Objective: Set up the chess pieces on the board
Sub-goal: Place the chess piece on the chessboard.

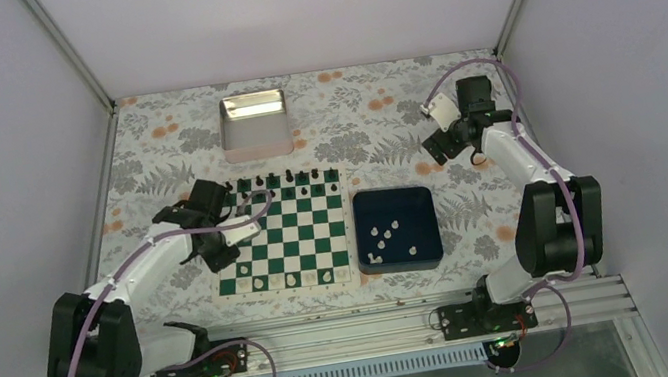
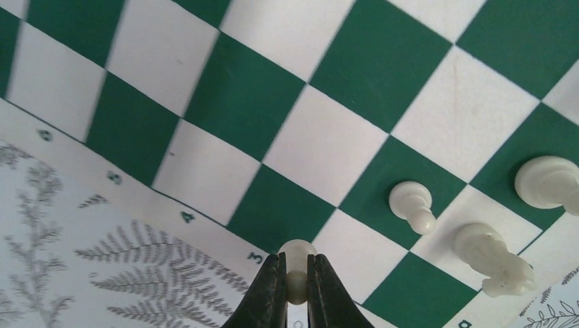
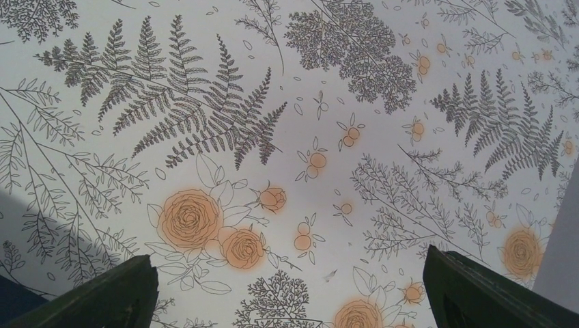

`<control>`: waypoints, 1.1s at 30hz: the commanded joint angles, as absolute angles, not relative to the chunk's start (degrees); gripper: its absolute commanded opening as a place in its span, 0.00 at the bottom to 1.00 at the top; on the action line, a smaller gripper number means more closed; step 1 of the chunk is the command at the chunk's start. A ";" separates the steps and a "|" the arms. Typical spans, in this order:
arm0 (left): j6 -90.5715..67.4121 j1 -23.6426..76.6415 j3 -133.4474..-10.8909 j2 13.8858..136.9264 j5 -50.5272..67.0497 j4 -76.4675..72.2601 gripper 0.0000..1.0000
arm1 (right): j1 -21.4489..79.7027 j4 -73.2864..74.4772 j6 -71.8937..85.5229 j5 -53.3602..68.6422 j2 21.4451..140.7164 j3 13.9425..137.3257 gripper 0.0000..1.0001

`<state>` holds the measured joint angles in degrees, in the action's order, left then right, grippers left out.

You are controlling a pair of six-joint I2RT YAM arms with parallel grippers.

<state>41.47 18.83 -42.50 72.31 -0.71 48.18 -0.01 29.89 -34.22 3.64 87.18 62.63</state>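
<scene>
Left wrist view showed the left gripper [image 2: 295, 277] jaws pinching a tiny white pawn [image 2: 298, 250] at its neck over the edge of the board [image 2: 321, 147], a sensible hold for light, hard, probably slippery plastic; the right gripper [image 3: 287, 263] jaws stood spread above the table [image 3: 205, 102].

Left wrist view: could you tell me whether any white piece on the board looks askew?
The knight-like white piece near a corner of the board looks tilted, but only because of the camera's angle; it stands upright on its square.

A metal tin [image 1: 255, 128] and dark blue tray [image 1: 393, 201] sit on floral tablecloth [image 1: 369, 112] near black pieces [image 1: 290, 174].
</scene>
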 commanded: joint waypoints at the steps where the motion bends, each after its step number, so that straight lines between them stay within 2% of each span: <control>1: 40.50 18.37 -38.94 70.56 0.59 45.44 0.02 | 0.37 30.06 -33.94 4.31 87.91 63.90 1.00; 33: 40.14 17.85 -35.25 70.42 3.89 47.06 0.02 | 0.44 30.74 -34.20 3.87 89.12 63.29 1.00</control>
